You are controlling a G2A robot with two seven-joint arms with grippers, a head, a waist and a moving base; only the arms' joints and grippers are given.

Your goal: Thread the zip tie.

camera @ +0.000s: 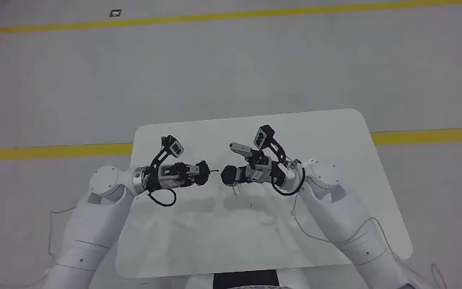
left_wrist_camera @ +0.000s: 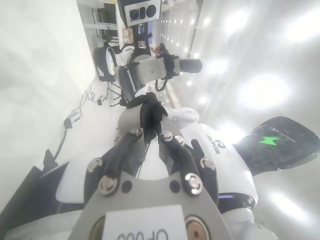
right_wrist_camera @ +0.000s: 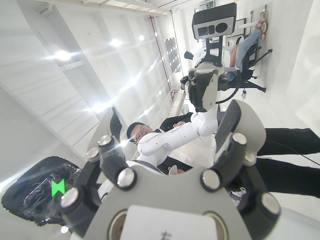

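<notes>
My left gripper (camera: 201,172) hovers above the middle of the white table (camera: 325,134), shut on a black zip tie (left_wrist_camera: 148,116). The tie's bunched end (left_wrist_camera: 150,99) sticks out past the fingertips (left_wrist_camera: 130,119). My right gripper (camera: 226,174) faces it from the other side, a short gap away at about the same height. In the right wrist view that gripper (right_wrist_camera: 172,112) stands open, its ribbed pads (right_wrist_camera: 228,123) wide apart with nothing between them, and the left gripper (right_wrist_camera: 202,92) shows straight ahead of it.
The tabletop under both arms is bare white, with only faint shadows (camera: 234,191) below the grippers. Grey floor with yellow lines (camera: 216,16) surrounds the table. The table's edges lie well away from both grippers.
</notes>
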